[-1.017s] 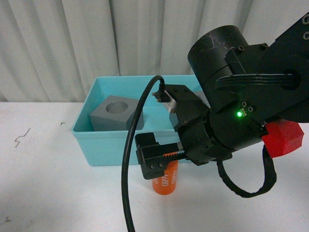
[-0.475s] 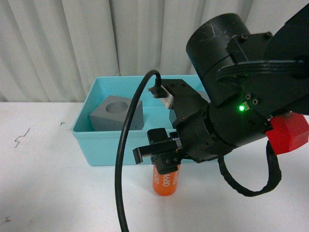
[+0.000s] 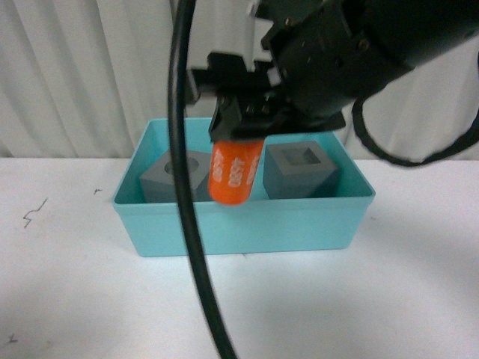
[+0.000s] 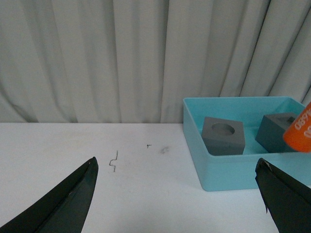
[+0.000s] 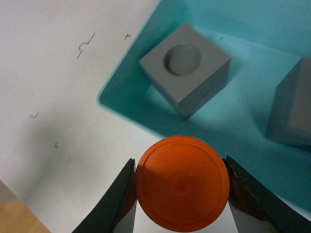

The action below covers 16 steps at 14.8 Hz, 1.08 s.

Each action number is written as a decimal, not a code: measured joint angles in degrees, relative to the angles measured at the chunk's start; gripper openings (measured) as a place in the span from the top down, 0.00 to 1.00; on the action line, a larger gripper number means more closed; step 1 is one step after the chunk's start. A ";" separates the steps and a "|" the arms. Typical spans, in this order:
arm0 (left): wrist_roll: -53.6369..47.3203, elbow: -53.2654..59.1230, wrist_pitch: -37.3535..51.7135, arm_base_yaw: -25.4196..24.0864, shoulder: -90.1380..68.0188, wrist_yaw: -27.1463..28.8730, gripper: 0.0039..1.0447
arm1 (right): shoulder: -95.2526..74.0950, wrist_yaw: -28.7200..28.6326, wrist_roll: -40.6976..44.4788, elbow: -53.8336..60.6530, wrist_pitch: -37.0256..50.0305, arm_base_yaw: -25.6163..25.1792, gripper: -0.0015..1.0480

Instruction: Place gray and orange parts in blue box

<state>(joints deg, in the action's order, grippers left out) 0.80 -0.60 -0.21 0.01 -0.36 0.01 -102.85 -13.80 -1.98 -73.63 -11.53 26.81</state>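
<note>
The orange "4680" cylinder (image 3: 233, 171) was held upright at frame centre, clamped at its upper end by the right gripper (image 3: 241, 123), raised above the front wall of the blue box (image 3: 247, 224). In the box, the gray cube with the round recess (image 3: 174, 178) lay at centre left and the gray cube with the square recess (image 3: 301, 169) at centre right. The cylinder should be carried over the gap between the cubes, lowered, then released. The left gripper (image 4: 177, 194) was seen spread apart and empty.
</note>
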 joint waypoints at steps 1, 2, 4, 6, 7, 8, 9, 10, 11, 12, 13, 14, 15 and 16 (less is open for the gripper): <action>0.00 0.00 0.00 0.00 0.00 0.00 0.06 | -0.04 0.24 0.44 -2.56 -0.59 -2.16 0.56; 0.00 0.00 0.00 0.00 0.00 -0.02 0.06 | -0.37 0.28 0.92 -4.68 -1.09 -3.85 0.56; 0.00 0.00 0.00 0.00 0.00 0.00 0.06 | -3.32 0.15 1.03 -7.45 -1.70 -5.20 0.56; 0.00 0.00 0.00 0.00 0.00 -0.02 0.06 | -6.75 0.04 1.01 -7.96 -2.16 -5.09 0.56; 0.00 0.00 0.00 0.00 0.00 -0.02 0.06 | -7.93 0.33 0.96 -8.35 -2.10 -5.20 0.56; 0.00 0.00 0.00 0.00 0.00 -0.02 0.06 | -8.46 0.26 0.94 -8.61 -1.64 -5.46 0.56; 0.00 0.00 0.00 0.00 0.00 -0.02 0.06 | -8.59 0.28 0.81 -8.74 -1.36 -5.49 0.56; 0.00 0.00 0.00 0.00 0.00 -0.02 0.06 | -9.03 0.31 0.68 -8.92 -0.79 -5.51 0.56; 0.00 0.00 0.00 0.00 0.00 -0.02 0.06 | -9.75 0.28 0.66 -9.03 -0.13 -5.46 0.56; 0.00 0.00 0.00 0.00 0.00 0.00 0.06 | -11.28 0.28 0.50 -9.33 0.24 -5.44 0.56; 0.00 0.00 0.02 0.00 0.00 0.00 0.06 | -14.53 0.24 0.04 -11.93 0.66 -5.44 0.56; 0.00 0.00 0.00 0.00 -0.02 -0.02 0.06 | -16.15 0.28 -0.13 -12.98 0.92 -5.46 0.56; 0.00 0.00 0.00 0.00 0.00 -0.02 0.06 | -17.64 0.26 -0.24 -13.11 0.52 -5.46 0.56; 0.00 0.00 0.00 0.00 -0.02 -0.02 0.06 | -17.97 0.24 -0.79 -13.11 1.01 -5.51 0.56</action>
<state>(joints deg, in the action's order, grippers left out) 0.80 -0.60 -0.21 0.01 -0.38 -0.01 -120.81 -13.56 -2.76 -86.74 -10.52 21.30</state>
